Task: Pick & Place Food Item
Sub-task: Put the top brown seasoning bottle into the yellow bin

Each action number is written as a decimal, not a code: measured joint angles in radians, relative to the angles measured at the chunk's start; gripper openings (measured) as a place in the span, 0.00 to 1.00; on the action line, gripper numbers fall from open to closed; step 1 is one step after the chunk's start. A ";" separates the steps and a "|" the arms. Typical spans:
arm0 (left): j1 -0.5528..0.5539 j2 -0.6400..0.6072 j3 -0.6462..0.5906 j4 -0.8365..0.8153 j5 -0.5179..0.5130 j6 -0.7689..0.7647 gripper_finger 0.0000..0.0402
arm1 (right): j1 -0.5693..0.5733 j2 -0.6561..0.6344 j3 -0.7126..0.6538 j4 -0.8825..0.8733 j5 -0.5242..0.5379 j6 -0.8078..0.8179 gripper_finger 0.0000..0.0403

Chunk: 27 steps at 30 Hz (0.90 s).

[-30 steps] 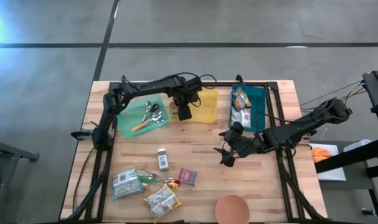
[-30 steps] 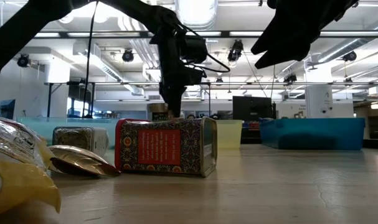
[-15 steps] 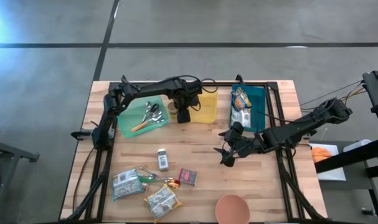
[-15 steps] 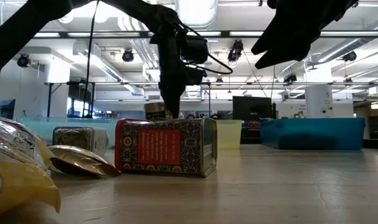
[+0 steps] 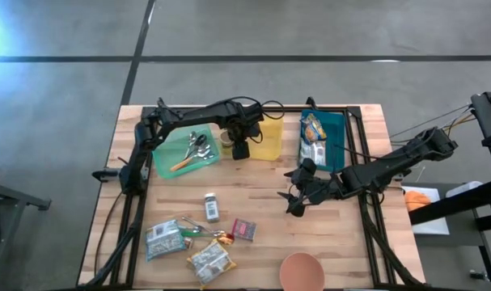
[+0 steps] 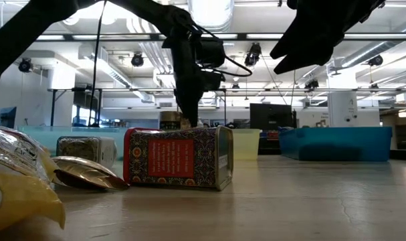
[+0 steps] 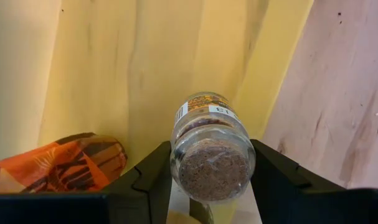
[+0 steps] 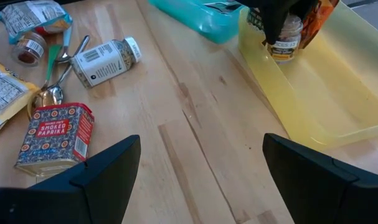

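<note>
My left gripper [image 5: 240,149] points down over the left end of the yellow tray [image 5: 268,139] and is shut on a small glass spice jar [image 7: 210,152] of brown powder with a white barcode label. An orange packet [image 7: 58,163] lies in the same tray beside the jar. In the right wrist view the jar [image 8: 283,42] stands upright under the gripper, inside the tray's rim. I cannot tell whether its base rests on the tray floor. My right gripper [image 5: 294,200] hovers open over the bare wood right of the table's middle, holding nothing. My left gripper pinches the jar's round sides [image 7: 176,155] between its two fingers, one on either side. The fingers come from above, pointing down along the jar. The jar sits upright below them over the yellow tray's floor [image 7: 114,74], with its brown end facing the wrist camera.
A green tray [image 5: 184,149] with utensils stands left of the yellow one, and a teal tray [image 5: 334,129] with packets to its right. Nearer the front lie a second spice jar [image 5: 211,207], a red paprika tin [image 5: 243,230], spoons, snack packets [image 5: 210,260] and a brown bowl [image 5: 302,271].
My left gripper has rolled a little about its own downward line while staying over the yellow tray, and the jar has turned with it.
</note>
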 joint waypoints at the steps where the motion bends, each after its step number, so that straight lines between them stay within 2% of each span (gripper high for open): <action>1: 0.000 0.000 0.000 0.000 0.000 0.000 0.42 | 0.000 0.000 0.000 0.000 0.000 -0.006 0.83; 27: -0.009 0.096 -0.002 0.015 -0.011 0.050 0.42 | 0.000 0.000 0.000 -0.001 0.000 -0.029 0.83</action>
